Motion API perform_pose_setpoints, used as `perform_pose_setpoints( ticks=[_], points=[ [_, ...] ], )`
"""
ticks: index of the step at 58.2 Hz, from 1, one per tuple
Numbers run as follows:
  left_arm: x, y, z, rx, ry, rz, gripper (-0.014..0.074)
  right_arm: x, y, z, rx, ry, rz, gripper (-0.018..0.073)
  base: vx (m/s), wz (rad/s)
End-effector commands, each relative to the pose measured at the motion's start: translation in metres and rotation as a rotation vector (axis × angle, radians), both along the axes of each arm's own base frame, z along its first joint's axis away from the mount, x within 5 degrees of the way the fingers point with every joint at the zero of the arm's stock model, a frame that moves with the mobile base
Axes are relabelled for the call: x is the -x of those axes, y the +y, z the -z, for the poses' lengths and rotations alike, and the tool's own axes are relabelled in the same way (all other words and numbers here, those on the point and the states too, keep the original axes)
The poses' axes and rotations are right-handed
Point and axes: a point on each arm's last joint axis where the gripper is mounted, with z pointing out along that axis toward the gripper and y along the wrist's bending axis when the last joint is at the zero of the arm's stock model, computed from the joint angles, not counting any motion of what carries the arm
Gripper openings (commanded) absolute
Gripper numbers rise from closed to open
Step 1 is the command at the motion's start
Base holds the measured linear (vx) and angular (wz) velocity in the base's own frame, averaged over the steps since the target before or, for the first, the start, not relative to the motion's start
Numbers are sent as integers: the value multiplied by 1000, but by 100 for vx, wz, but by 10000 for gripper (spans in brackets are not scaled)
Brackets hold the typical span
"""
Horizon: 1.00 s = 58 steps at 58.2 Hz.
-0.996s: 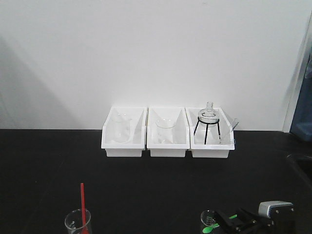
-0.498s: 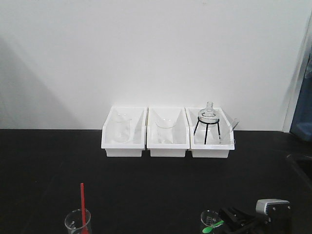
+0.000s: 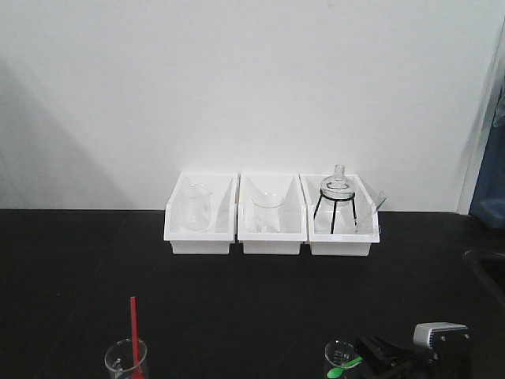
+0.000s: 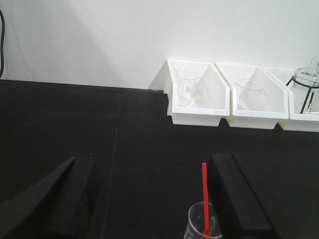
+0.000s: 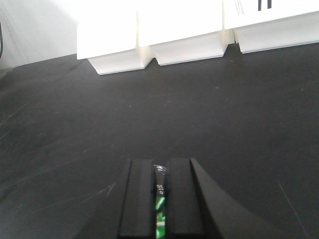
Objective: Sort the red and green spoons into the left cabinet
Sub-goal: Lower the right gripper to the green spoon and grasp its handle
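The red spoon [image 3: 133, 325] stands handle-up in a clear beaker [image 3: 125, 360] at the front left of the black bench. In the left wrist view the red spoon [image 4: 204, 198] rises just inside the right finger of my open left gripper [image 4: 157, 199], untouched. At the front right, the green spoon [image 3: 345, 365] leans out of a small beaker [image 3: 338, 351]. My right gripper [image 3: 367, 351] is shut on its handle. In the right wrist view green [image 5: 160, 209] shows in the narrow slit between the right gripper's [image 5: 159, 172] pads. The left cabinet is the left white bin at the back.
Three white open bins [image 3: 201, 227] stand in a row against the back wall. Two hold glass beakers, and the right one holds a round flask [image 3: 339, 189] on a black stand. A blue object [image 3: 489, 197] sits at the far right edge.
My right gripper has stayed almost in place, and its jaws have come together on the green spoon. The left side has not moved.
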Motion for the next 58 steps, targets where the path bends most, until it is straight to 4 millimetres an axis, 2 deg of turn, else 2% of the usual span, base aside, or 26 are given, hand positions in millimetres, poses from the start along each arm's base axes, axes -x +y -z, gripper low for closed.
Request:
perform_pose_setpoints(
  ticks=[1, 58],
  points=[
    [-1, 0, -19, 23, -112, -9, 561, -5, 1, -27, -67, -178, -11, 179, 0, 0],
    [-1, 0, -19, 23, -112, -9, 561, -5, -1, -18, -15, -85, 2, 194, 0, 0]
  ],
)
